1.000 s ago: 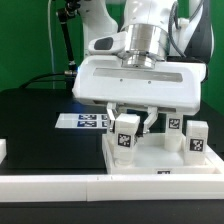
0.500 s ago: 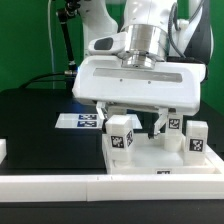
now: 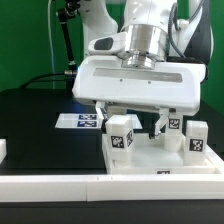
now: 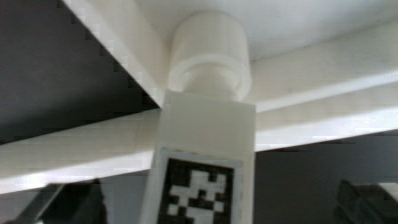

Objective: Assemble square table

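The white square table panel (image 3: 150, 163) lies flat at the exterior view's lower right. A white leg (image 3: 123, 133) with a black-and-white tag stands upright on its near left corner. My gripper (image 3: 130, 124) hangs right over this leg, open, with one dark finger (image 3: 158, 122) on each side and a gap to the leg. In the wrist view the leg (image 4: 205, 130) fills the middle, rounded end away from me, and the fingertips (image 4: 370, 205) sit apart at the edges. Two more tagged legs (image 3: 197, 138) (image 3: 174, 124) stand on the panel's right side.
The marker board (image 3: 82, 121) lies flat on the black table behind the panel's left. A long white bar (image 3: 90, 186) runs along the front edge. A small white block (image 3: 3, 150) sits at the exterior view's far left.
The jaws have spread apart and let go of the leg. It stays upright on the panel. The arm itself has hardly moved.
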Controlling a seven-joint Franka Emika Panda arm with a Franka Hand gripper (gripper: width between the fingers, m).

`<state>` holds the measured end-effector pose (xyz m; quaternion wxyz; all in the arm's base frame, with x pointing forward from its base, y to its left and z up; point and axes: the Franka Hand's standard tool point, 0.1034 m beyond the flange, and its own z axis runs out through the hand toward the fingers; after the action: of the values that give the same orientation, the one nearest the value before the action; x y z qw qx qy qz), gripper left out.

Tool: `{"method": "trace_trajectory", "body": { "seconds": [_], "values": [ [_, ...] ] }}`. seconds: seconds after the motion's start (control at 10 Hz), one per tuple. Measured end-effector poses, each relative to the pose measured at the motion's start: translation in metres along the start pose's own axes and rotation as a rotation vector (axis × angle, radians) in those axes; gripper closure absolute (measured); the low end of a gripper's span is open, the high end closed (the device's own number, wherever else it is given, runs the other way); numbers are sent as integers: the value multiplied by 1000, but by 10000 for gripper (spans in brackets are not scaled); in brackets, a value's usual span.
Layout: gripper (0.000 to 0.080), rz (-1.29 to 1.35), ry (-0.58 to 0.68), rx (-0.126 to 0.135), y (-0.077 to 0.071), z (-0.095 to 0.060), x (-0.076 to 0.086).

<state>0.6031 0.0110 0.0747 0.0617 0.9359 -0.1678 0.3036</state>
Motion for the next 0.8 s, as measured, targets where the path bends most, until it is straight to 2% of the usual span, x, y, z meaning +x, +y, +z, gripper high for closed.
{"method": "trace_trajectory", "body": {
  "seconds": [0.1, 0.3, 0.4, 0.5, 0.7, 0.8],
  "values": [
    [150, -3, 0, 0, 1, 0, 1],
    [150, 6, -28, 17, 15, -11, 27],
    [150, 28, -34, 29, 19, -12, 34],
    [150, 43, -105, 38, 15, -7, 29],
    [150, 75, -224, 53, 18, -8, 37],
    [150, 88, -324, 61, 15, -9, 34]
  ]
}}
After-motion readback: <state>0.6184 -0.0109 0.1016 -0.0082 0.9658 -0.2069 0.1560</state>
